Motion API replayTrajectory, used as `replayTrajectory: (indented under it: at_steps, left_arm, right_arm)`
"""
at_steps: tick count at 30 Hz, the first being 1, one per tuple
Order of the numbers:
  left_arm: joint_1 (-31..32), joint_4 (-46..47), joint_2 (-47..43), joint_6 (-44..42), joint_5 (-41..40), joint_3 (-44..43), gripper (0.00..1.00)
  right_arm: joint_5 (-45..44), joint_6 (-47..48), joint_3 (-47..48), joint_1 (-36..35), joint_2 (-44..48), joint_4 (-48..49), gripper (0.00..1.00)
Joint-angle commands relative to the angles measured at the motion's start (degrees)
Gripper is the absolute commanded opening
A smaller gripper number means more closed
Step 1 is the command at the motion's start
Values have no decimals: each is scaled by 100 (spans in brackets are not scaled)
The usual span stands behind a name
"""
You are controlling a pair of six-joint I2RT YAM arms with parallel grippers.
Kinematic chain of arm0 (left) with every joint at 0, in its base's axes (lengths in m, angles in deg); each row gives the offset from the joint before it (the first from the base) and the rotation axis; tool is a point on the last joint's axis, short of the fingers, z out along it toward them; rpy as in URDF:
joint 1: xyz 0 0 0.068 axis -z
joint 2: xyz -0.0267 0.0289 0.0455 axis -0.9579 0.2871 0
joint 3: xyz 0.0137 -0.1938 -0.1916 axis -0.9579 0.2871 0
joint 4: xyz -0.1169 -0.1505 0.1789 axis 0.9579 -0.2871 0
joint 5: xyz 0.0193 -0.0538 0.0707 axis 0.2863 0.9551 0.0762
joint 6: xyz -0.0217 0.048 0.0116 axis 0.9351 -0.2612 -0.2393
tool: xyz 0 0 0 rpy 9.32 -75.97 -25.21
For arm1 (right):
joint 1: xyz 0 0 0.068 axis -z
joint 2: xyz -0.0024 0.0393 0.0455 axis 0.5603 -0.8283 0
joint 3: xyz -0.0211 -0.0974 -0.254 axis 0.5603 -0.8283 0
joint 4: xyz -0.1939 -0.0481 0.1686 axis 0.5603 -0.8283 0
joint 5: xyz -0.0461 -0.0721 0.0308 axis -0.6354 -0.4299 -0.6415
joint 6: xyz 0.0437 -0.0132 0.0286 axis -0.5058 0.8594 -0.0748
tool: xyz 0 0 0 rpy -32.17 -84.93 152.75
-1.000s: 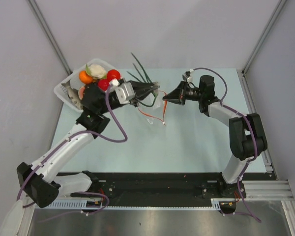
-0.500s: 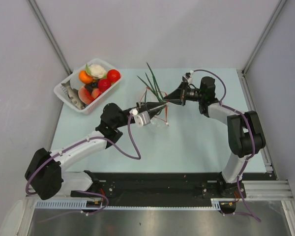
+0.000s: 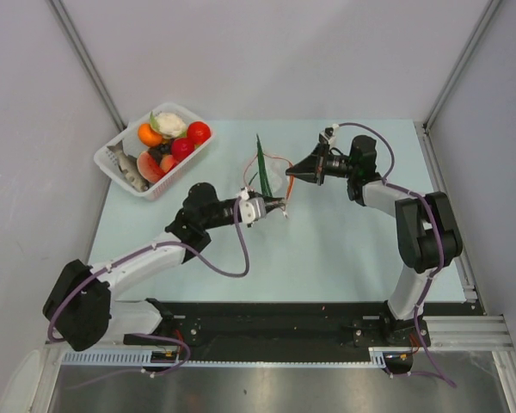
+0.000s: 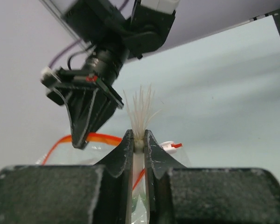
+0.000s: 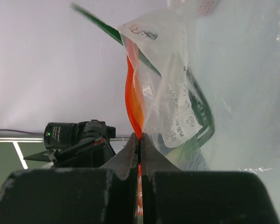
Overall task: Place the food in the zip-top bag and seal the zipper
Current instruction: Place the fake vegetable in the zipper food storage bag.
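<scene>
The zip-top bag (image 3: 276,178) hangs open at mid-table. My right gripper (image 3: 291,175) is shut on its red-orange zipper (image 5: 134,100) and holds the mouth edge up; the clear pouch (image 5: 175,88) hangs beside the jaws (image 5: 139,137). My left gripper (image 3: 278,205) is shut on the white stalk of a green onion (image 4: 139,119), at the bag's near side (image 4: 138,136). The onion's green leaves (image 3: 261,162) stick up out of the bag and show through the plastic (image 5: 203,116). The zipper also shows in the left wrist view (image 4: 100,137), with the right gripper (image 4: 79,142) gripping it.
A white slatted basket (image 3: 112,148) stands at the back left, holding an orange (image 3: 149,134), cauliflower (image 3: 170,124), two tomatoes (image 3: 199,132), a fish (image 3: 125,169) and other food. Grey walls close in the table on three sides.
My left arm has swung from the basket to the bag with the green onion and lowered it, so the leaves now stand in the bag. The right gripper has held the zipper.
</scene>
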Motion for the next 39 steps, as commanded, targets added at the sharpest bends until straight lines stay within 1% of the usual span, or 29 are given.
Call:
replayTrajectory:
  at_steps: [1,2,4,8,13,15,16,18,20,23,24,26,27,29,30,33,34,36,37,38,39]
  left_arm:
    - [-283,-1229,409,815,155,-861,0]
    - [-353,-1492,505,1017,147,-968,0]
    - [-406,-1661,699,1150,68,-1170,0]
    - [-468,-2143,936,1177,-283,-1390,0]
    - [-670,-2346,1112,1799,-547,-1619,0]
    - [-705,-2636,1130,1836,-609,-1715,0]
    - [-688,-2942,1156,1732,-636,-1751,0]
    - [-679,-3216,1183,1678,-855,-1874,0]
    - [-661,-3769,1297,1512,-978,-2101,0]
    - [-556,-4534,1376,898,-979,-2383,1]
    - [-512,-4666,1342,478,-987,-2410,4]
    - [-398,-4913,1237,141,-979,-2480,6]
    - [-380,-5070,1201,-60,-857,-2515,12]
    - [-354,-5378,1174,-272,-681,-2751,16]
    - [-354,-5701,1183,-395,-506,-2849,20]
    - [-362,-6133,1192,-405,-408,-3148,27]
    - [-362,-6213,1192,-388,-355,-3218,32]
    - [-406,-6284,1113,-221,-293,-3455,55]
    - [-415,-6215,1052,-107,-284,-3569,64]
    - [-424,-6084,999,94,-319,-3623,76]
    - [-433,-6039,911,183,-354,-3693,80]
  right_arm:
    - [214,71,23,-67,75,353,0]
    - [240,97,49,-102,93,336,0]
    - [284,211,84,-146,154,292,0]
    - [346,300,199,-217,207,204,0]
    - [417,528,234,-252,304,2,0]
    - [408,625,269,-252,348,-121,0]
    - [416,616,287,-243,365,-121,0]
    - [416,607,330,-252,401,-113,0]
    - [443,572,392,-243,444,-78,0]
    - [408,546,515,-287,514,-165,0]
    - [382,502,550,-313,524,-183,0]
    - [373,484,673,-366,559,-227,0]
    - [355,415,708,-418,594,-227,0]
    - [320,283,796,-445,620,-140,0]
    - [302,134,823,-463,664,-95,0]
    - [293,54,946,-445,760,-104,0]
    - [285,97,963,-428,804,-208,0]
    - [250,333,1042,-419,936,-524,0]
    - [232,744,1060,-436,989,-1004,0]
    - [206,965,1051,-437,1042,-1244,0]
    - [179,1185,1051,-445,1121,-1507,0]
